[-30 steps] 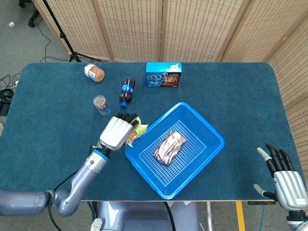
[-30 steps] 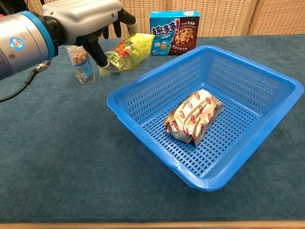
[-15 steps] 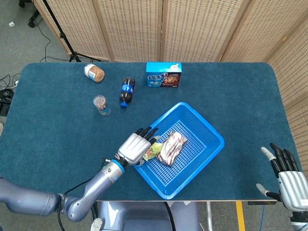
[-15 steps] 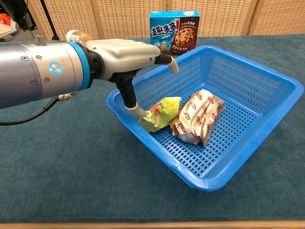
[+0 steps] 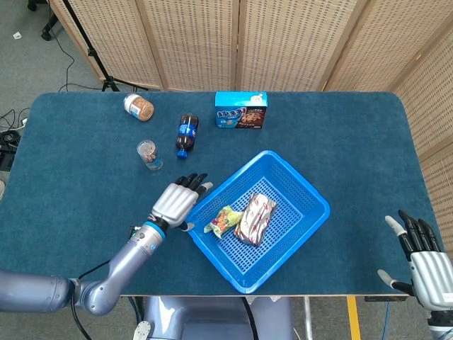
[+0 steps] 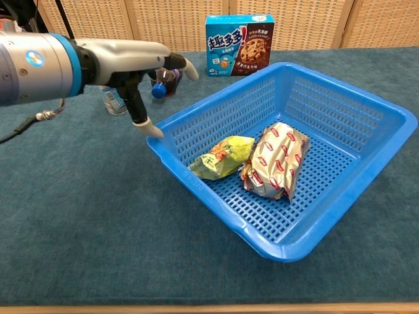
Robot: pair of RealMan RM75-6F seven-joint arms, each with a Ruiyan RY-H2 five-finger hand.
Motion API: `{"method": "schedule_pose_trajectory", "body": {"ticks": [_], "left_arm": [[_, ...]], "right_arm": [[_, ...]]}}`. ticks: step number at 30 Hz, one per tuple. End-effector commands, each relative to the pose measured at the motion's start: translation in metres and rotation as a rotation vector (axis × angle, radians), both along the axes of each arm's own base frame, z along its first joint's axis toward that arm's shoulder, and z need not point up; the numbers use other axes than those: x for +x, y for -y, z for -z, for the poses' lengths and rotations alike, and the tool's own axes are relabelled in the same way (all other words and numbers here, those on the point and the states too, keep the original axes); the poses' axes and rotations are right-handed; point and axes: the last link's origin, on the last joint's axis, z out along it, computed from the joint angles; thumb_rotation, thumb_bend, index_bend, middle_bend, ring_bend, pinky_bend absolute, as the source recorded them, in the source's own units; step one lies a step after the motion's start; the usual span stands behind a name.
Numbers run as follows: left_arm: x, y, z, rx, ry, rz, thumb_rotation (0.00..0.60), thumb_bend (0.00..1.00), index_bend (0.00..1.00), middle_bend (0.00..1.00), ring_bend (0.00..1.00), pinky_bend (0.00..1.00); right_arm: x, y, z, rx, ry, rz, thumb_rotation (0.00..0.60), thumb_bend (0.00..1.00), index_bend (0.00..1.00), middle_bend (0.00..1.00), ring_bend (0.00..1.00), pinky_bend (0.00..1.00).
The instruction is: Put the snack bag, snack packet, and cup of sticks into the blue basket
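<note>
The blue basket [image 5: 306, 190] [image 6: 366, 104] sits at the table's front centre. Inside it lie a silver-and-red snack bag [image 5: 256, 218] [image 6: 273, 161] and, to its left, a yellow-green snack packet [image 5: 224, 219] [image 6: 222, 157]. The clear cup of sticks [image 5: 148, 154] [image 6: 114, 101] stands upright on the cloth to the basket's far left, mostly hidden behind my left arm in the chest view. My left hand [image 5: 174, 202] [image 6: 127, 65] hovers just outside the basket's left corner, fingers spread and empty. My right hand [image 5: 425, 263] is open, off the table's front right corner.
A cola bottle [image 5: 186, 134] [image 6: 162, 82] lies on its side to the right of the cup. A jar [image 5: 139, 108] lies at the far left. A blue cookie box [image 5: 241, 110] [image 6: 239, 37] stands at the back behind the basket. Folding screens close off the far side.
My left hand carried the yellow-green packet over the basket's rim, let it go beside the silver bag, and has drawn back out to the left, now empty.
</note>
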Motion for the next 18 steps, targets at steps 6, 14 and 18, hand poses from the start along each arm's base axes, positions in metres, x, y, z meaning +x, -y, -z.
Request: {"method": "schedule_pose_trajectory", "body": {"ticks": [6,14,18], "left_arm": [[-0.045,-0.03,-0.046,0.099,0.035,-0.151,0.6,0.16,0.0,0.0,0.0,0.15],[-0.079,-0.058,-0.081,0.19,-0.109,-0.131,0.6,0.16,0.0,0.0,0.0,0.15],[-0.086,-0.07,-0.091,0.222,-0.172,-0.118,0.6,0.16,0.0,0.0,0.0,0.15]], "right_arm": [[0.001,0.001,0.005,0.012,-0.013,0.002,0.6,0.13,0.09,0.0,0.0,0.0],[0.002,0.002,0.011,0.028,-0.032,0.005,0.6,0.13,0.09,0.0,0.0,0.0],[0.003,0.002,0.013,0.032,-0.038,0.006,0.6,0.13,0.09,0.0,0.0,0.0]]}}
